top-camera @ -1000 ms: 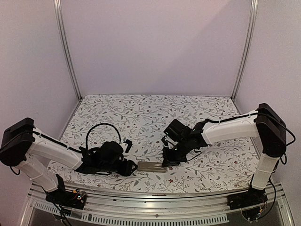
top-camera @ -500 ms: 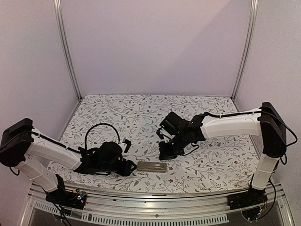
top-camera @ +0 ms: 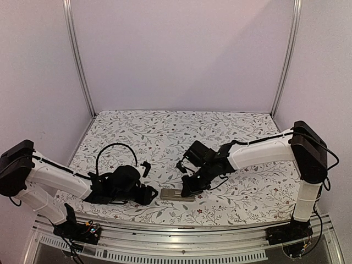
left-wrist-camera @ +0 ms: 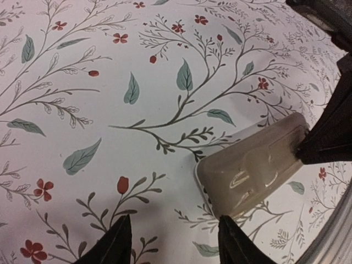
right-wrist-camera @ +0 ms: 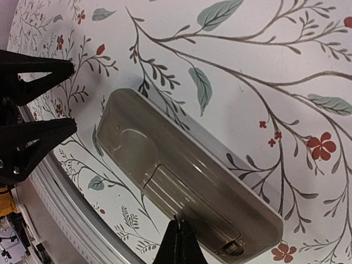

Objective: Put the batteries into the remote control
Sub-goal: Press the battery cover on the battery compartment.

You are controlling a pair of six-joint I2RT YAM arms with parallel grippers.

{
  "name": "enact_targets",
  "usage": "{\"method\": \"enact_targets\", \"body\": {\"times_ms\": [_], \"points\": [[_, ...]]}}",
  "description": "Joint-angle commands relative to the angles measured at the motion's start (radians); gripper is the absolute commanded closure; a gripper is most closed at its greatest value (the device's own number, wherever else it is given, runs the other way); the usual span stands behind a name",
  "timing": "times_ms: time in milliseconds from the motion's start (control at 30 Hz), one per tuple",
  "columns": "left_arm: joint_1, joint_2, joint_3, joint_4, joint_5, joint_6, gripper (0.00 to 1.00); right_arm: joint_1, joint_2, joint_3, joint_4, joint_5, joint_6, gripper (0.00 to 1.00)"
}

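Observation:
The remote control lies face down near the table's front edge, its grey-tan underside up with the battery cover in place. It shows in the right wrist view and the left wrist view. My right gripper is shut, its fingertips pressed together on the cover. In the top view the right gripper is over the remote's right end. My left gripper is open and empty, just left of the remote's left end; in the top view the left gripper is low on the table. No batteries show.
The table wears a white cloth with a leaf and flower print. A metal rail runs along the front edge, close in front of the remote. A black cable loops above the left arm.
My right gripper swung left and back, then came down onto the remote's cover. My left gripper drew back slightly to the left, away from the remote's end.

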Motion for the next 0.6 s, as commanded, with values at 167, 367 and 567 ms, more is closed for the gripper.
{"method": "enact_targets", "body": {"times_ms": [167,367,567], "points": [[-0.011,-0.004,-0.005,-0.005,-0.013,0.0,0.47,0.003,0.018,-0.002,-0.022,0.013,-0.019,1.0],[-0.012,-0.076,-0.012,-0.03,-0.056,0.002,0.46,0.022,-0.072,0.103,0.003,0.033,-0.193,0.86],[-0.012,-0.238,-0.046,-0.092,-0.177,-0.012,0.43,0.031,-0.032,0.164,-0.063,0.156,-0.399,0.76]]}}
